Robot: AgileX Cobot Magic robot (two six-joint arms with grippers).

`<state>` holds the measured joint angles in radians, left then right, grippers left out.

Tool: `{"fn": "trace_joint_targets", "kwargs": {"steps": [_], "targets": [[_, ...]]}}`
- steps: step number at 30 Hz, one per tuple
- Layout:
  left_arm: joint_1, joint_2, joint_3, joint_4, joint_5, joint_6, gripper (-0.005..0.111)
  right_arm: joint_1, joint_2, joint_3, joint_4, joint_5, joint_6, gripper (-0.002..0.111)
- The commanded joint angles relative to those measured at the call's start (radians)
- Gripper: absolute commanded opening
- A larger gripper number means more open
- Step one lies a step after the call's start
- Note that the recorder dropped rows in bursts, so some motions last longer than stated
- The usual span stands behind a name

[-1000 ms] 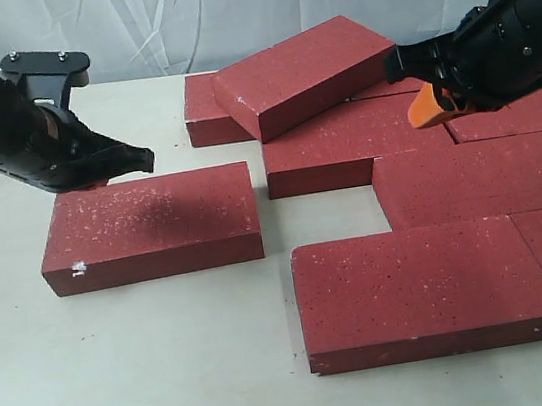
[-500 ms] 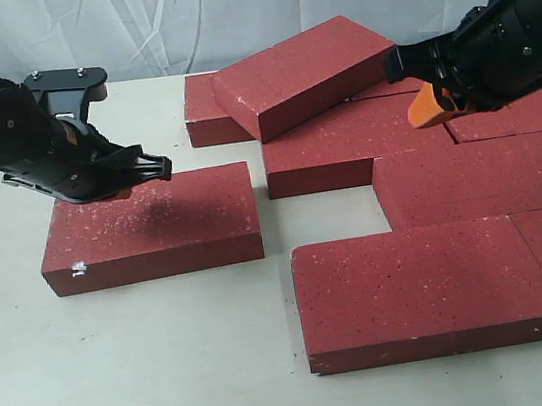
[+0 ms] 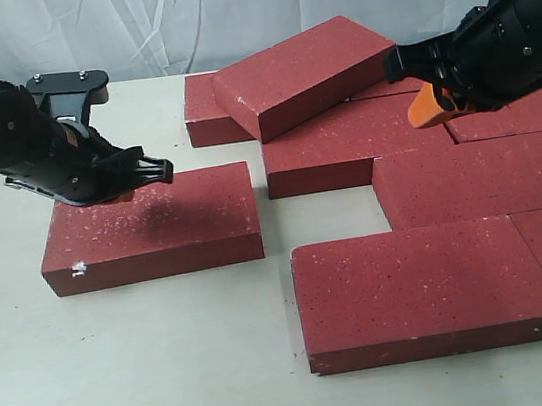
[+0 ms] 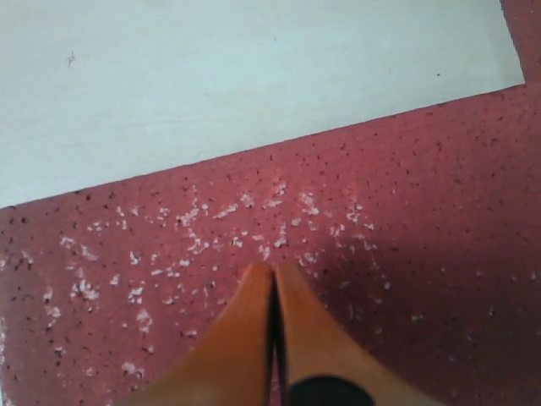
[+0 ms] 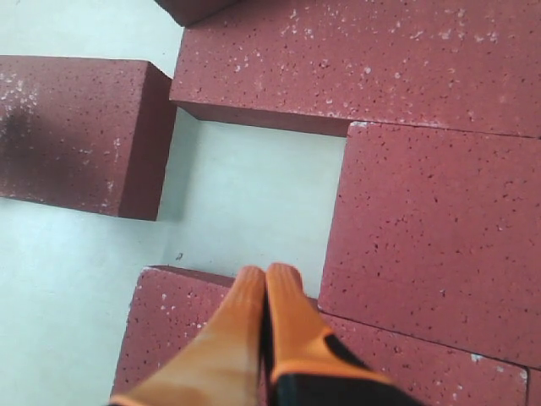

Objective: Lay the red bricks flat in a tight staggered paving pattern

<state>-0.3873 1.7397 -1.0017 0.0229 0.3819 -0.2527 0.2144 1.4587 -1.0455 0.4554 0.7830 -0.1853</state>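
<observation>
Left gripper (image 3: 153, 166), jaws pressed together, sits low over the far edge of the loose brick (image 3: 148, 225). Brick lies flat, long axis left-right, apart from the laid bricks (image 3: 470, 180). The open slot (image 3: 324, 208) is to its right. Right gripper (image 3: 431, 105), jaws also together, is farther off.

The scene is lit evenly and brightly from above, a soft shadow being cast by the left pincer (image 3: 159, 166) onto the lone red brick (image 3: 149, 230) on the pale surface (image 3: 124, 375), while the orange fingers (image 4: 245, 338) are rendered blurred in both wrist views.
</observation>
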Motion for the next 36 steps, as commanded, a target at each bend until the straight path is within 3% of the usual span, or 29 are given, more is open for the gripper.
{"fn": "trace_joint_targets", "kwargs": {"steps": [1, 36], "targets": [[-0.005, 0.001, 0.004, -0.007, -0.012, 0.004, 0.000, -0.002, 0.000, -0.004, -0.001, -0.009, -0.005, -0.001], [-0.005, 0.064, 0.004, -0.060, 0.009, 0.084, 0.000, -0.002, 0.000, -0.004, -0.001, -0.007, -0.005, -0.001]]}}
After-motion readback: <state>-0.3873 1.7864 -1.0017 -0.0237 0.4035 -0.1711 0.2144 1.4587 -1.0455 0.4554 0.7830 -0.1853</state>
